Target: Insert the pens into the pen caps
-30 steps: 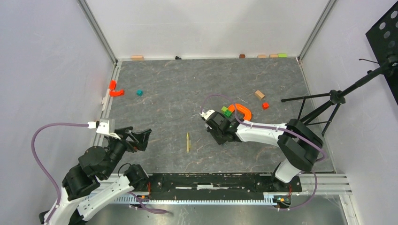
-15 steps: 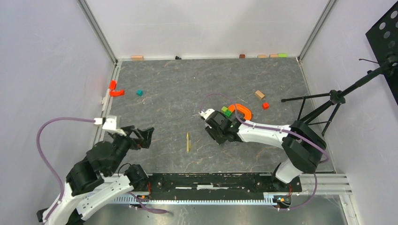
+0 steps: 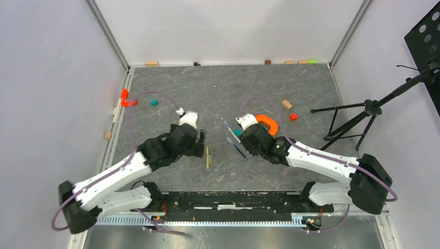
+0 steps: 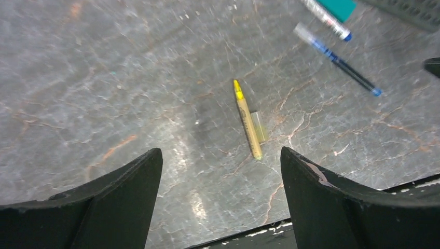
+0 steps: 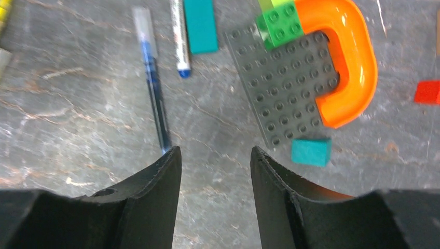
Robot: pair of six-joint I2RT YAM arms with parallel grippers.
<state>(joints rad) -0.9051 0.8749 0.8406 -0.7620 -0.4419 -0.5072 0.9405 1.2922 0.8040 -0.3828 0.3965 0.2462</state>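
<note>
**Top view:** L gripper (image 3: 201, 142) is seen left of centre, just left of the yellow pen (image 3: 208, 157), which lies lengthwise on the table (image 3: 171, 83). R gripper (image 3: 249, 147) is seen right of centre, just beside the blue pen (image 3: 238, 148). The white-barrelled pen (image 3: 228, 127) lies above it, next to a teal block (image 3: 237, 132). An orange arch (image 3: 268, 122) is seen upper right of the R wrist. Jaw gaps can't be told from here, and no writing can be read.

**L wrist view:** Fingers (image 4: 114, 197) are spread wide, w/ only bare table between them. The yellow pen is shown mid-frame, tilted, clear of both fingers. A short pale tube (image 4: 258, 127) touches its lower right side and is made out in the top view too. Both other pens lie upper right. Print on the white barrel is too blurred to be read.

**R wrist view:** Fingers (image 5: 155, 192) are set at a moderate gap, w/ nothing held. The blue pen's lower tip lies just by the left finger. A grey studded plate (image 5: 283, 98), a green brick (image 5: 280, 23) and a teal cube (image 5: 310, 151) are shown here but are hidden under the arm in the top view.
</note>
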